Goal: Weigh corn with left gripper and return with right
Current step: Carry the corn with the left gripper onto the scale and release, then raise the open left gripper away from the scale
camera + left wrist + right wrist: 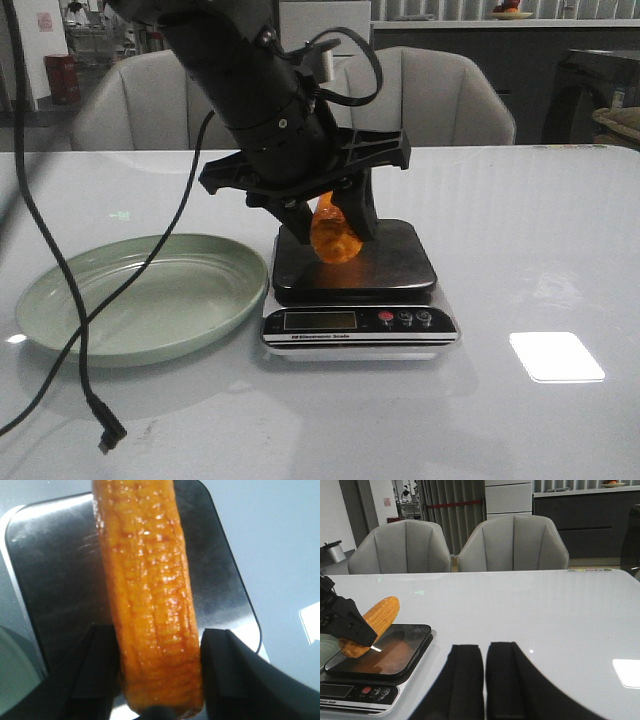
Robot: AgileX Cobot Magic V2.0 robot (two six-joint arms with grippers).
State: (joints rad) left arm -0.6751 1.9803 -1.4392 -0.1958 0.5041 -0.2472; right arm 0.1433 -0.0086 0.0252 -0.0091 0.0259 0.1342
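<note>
The orange-yellow corn point(335, 236) is clamped between the two broad jaws of my left gripper point(331, 231) over the steel platform of the kitchen scale point(400, 266). In the left wrist view the corn point(150, 605) fills the space between the jaws of the left gripper point(160, 680), with the platform point(50, 580) beneath. From the right wrist view the corn point(375, 617) is tilted, its low end close to the platform point(405, 652); I cannot tell if it touches. My right gripper point(485, 652) is partly open and empty, over the table right of the scale.
A pale green plate point(60, 300) sits left of the scale. A loose black cable point(85, 370) crosses the plate and ends in a plug near the front edge. Grey chairs point(440, 95) stand behind the table.
</note>
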